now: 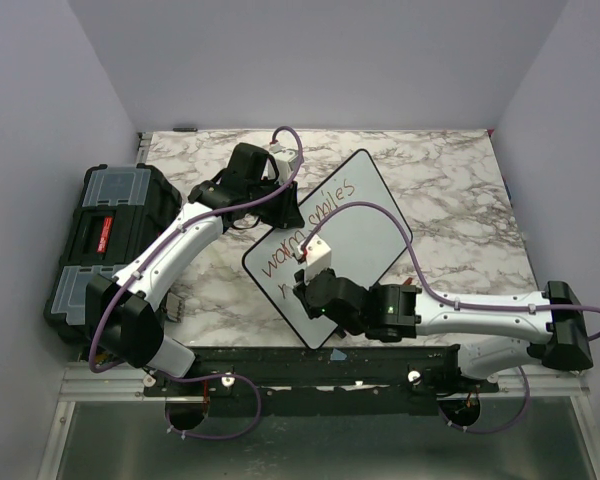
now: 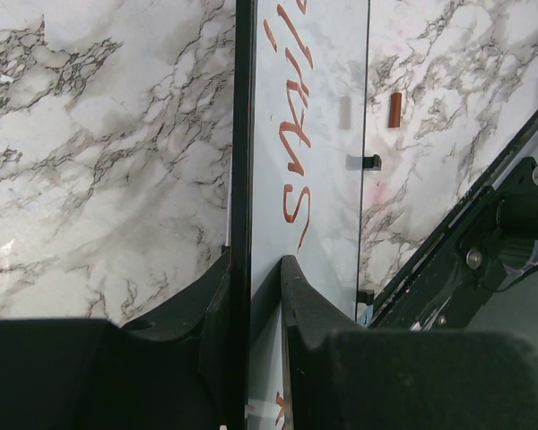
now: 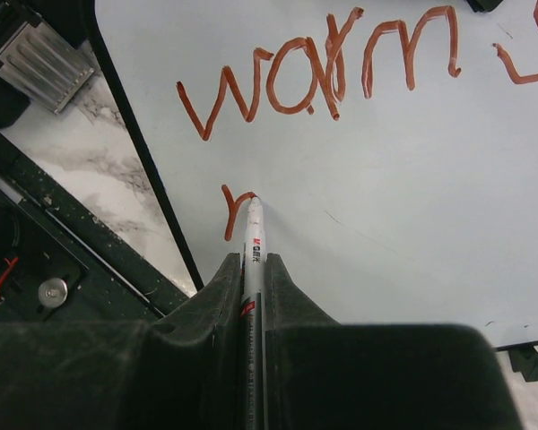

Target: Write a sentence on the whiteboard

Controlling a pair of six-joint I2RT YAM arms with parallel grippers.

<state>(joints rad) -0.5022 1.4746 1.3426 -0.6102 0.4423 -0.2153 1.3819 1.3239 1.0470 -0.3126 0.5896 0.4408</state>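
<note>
The whiteboard (image 1: 365,235) lies tilted on the marble table, with red words "warm smiles" (image 1: 305,225) of the sentence along its upper left. My left gripper (image 1: 280,207) is shut on the board's far left edge; the left wrist view shows the black rim and the white face (image 2: 327,179) pinched between its fingers (image 2: 255,269). My right gripper (image 3: 253,264) is shut on a white marker (image 3: 254,235). The marker's tip touches the board (image 3: 386,197) under "warm" (image 3: 318,72), at the end of a short red stroke (image 3: 231,210) that starts a second line.
A black toolbox (image 1: 105,240) with clear lid compartments stands at the table's left edge. A red marker cap (image 2: 395,109) lies on the marble beyond the board. A black rail (image 1: 280,362) runs along the near edge. Grey walls close in three sides.
</note>
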